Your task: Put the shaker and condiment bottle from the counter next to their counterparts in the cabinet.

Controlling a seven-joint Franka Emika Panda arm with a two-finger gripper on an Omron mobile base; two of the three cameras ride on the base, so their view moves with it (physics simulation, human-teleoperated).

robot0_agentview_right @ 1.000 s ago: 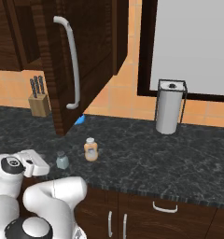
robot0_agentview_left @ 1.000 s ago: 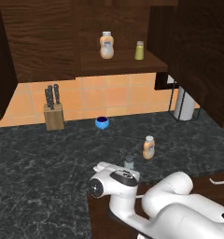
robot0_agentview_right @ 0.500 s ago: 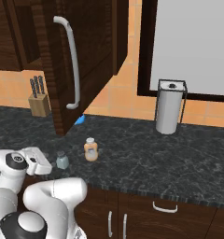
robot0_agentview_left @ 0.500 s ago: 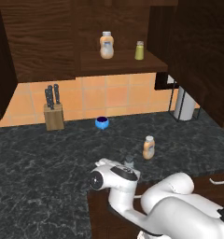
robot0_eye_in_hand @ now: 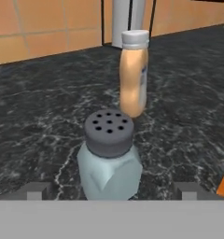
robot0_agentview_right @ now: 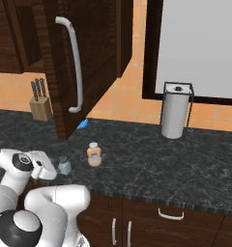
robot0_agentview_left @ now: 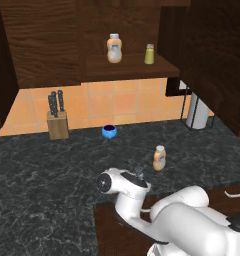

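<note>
Pincer [robot0_eye_in_hand: 109,193] spread wide, grasping nothing, tips low on either side of the shaker [robot0_eye_in_hand: 109,156]. Standing upright near the front edge of the counter [robot0_agentview_left: 42,175], straight ahead of the pincer, long axis vertical. Just beyond, the orange bottle [robot0_eye_in_hand: 133,74], also upright. Waiting on the cabinet shelf [robot0_agentview_left: 127,67] above: their twins.

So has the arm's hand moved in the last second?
Yes. In the left view the hand has edged a little forward over the counter, closer to the shaker.
</note>
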